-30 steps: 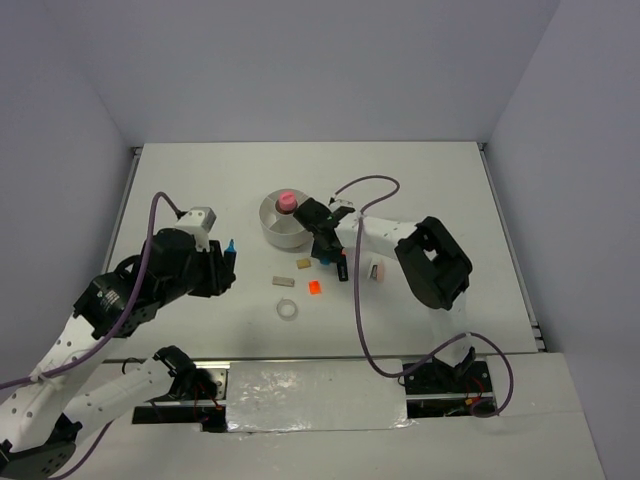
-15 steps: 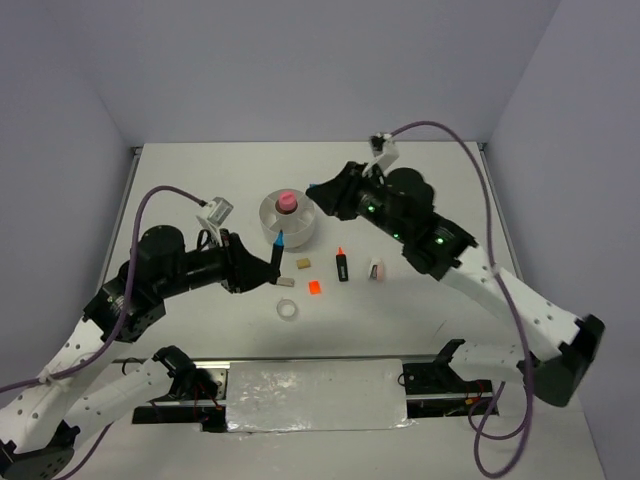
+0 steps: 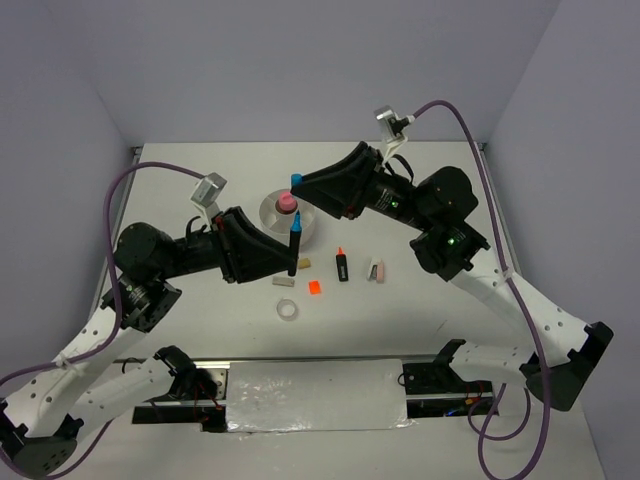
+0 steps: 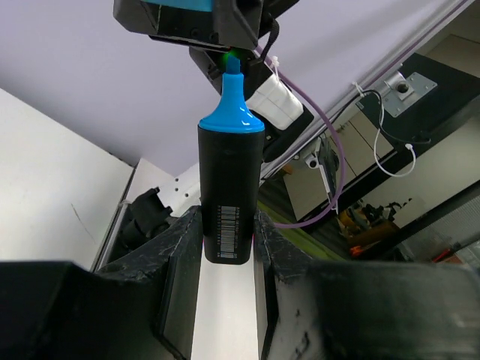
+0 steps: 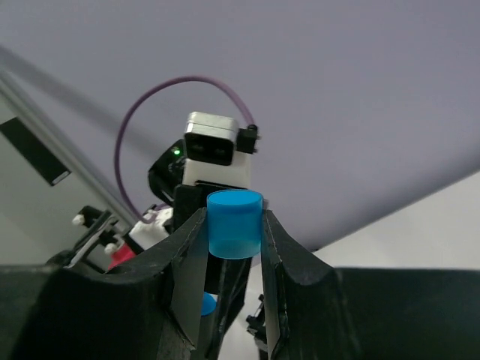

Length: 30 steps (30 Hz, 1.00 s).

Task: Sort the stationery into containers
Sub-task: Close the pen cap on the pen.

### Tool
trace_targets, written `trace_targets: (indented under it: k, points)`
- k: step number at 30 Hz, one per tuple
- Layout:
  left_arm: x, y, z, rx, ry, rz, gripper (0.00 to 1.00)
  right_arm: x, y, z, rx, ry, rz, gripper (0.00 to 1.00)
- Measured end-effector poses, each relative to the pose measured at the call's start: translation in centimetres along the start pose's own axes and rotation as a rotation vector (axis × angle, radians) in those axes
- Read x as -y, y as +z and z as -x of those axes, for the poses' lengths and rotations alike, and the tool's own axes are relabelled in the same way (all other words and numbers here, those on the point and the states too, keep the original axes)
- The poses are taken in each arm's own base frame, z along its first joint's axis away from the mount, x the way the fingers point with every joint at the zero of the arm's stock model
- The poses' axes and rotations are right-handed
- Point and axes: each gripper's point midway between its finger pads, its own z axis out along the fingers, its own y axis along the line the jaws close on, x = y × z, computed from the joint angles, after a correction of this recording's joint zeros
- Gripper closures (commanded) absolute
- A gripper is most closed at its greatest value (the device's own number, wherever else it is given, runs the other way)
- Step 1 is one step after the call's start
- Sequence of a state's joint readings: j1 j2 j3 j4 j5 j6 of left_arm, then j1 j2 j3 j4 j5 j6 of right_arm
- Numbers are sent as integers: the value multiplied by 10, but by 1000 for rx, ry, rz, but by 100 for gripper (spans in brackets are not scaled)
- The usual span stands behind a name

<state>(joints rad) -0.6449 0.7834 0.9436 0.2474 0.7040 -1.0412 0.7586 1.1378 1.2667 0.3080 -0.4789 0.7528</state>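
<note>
Two items hang above the tub point(image 3: 270, 225), which sits mid-table, somewhat nearer the far edge. The left gripper point(image 4: 227, 244) is clamped across the lower barrel of an upright uncapped marker point(image 4: 229, 172), and the right gripper point(image 5: 234, 244) pinches the marker's small blue cap just beyond it. Both look light, rigid and smooth, so the marker is best squeezed firmly across its barrel, well below the bare blue neck and tip, while the stubby cap offers little to hold and could squirt out of a loose pinch.
</note>
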Motion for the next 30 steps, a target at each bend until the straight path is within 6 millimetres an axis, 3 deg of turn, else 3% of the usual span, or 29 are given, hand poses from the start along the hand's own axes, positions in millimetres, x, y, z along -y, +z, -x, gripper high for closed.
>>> trace_targets:
  k: [7, 30]
  points:
    - [-3, 0, -4, -6, -11, -5, 100, -15, -1, -3, -19, 19, 85, 100]
    - [-12, -2, 7, 61, 39, 58, 100, -13, -5, -22, -70, 41, 78, 99]
